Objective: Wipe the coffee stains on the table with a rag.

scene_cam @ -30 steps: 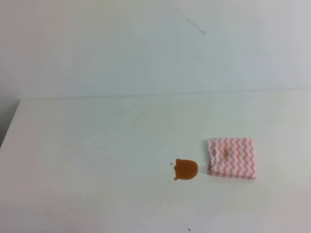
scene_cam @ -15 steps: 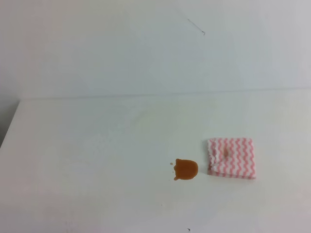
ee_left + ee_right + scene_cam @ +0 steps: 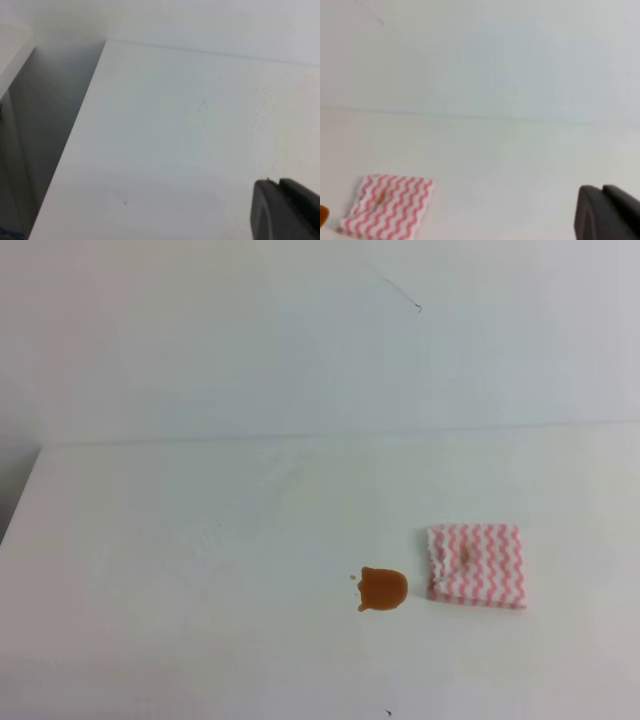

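One rag (image 3: 477, 565), one coffee stains (image 3: 382, 589) blotch, one table (image 3: 200, 570).

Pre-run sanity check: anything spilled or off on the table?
Yes: coffee stains, an orange-brown blotch with small droplets at its left edge, sit unwiped on the table. The rag lies just right of it, apart, with a faint brown spot.
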{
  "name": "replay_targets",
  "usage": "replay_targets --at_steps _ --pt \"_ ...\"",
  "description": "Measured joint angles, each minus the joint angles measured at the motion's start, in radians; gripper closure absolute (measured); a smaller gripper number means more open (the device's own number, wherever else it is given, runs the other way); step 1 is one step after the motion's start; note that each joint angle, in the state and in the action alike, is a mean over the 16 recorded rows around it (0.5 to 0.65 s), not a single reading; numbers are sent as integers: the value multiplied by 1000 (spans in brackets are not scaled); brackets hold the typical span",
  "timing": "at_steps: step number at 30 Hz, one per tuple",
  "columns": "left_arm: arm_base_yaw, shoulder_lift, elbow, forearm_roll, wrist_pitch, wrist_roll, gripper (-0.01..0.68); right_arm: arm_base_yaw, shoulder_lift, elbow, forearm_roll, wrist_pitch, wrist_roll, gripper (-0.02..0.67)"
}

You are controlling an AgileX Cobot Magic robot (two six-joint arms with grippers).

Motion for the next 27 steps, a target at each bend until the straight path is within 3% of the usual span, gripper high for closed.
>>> replay_targets --at_steps 9,18,22,27 --pt "0 2 -3 0 1 0 673 23 449 -188 254 120 -244 651" --pt "0 0 0 0 0 0 672 154 867 -376 502 177 -577 634" --pt "0 0 0 0 0 0 672 231 1024 -454 532 170 -642 572" --pt "0 0 0 0 0 0 672 297 1195 -541 515 156 -662 441"
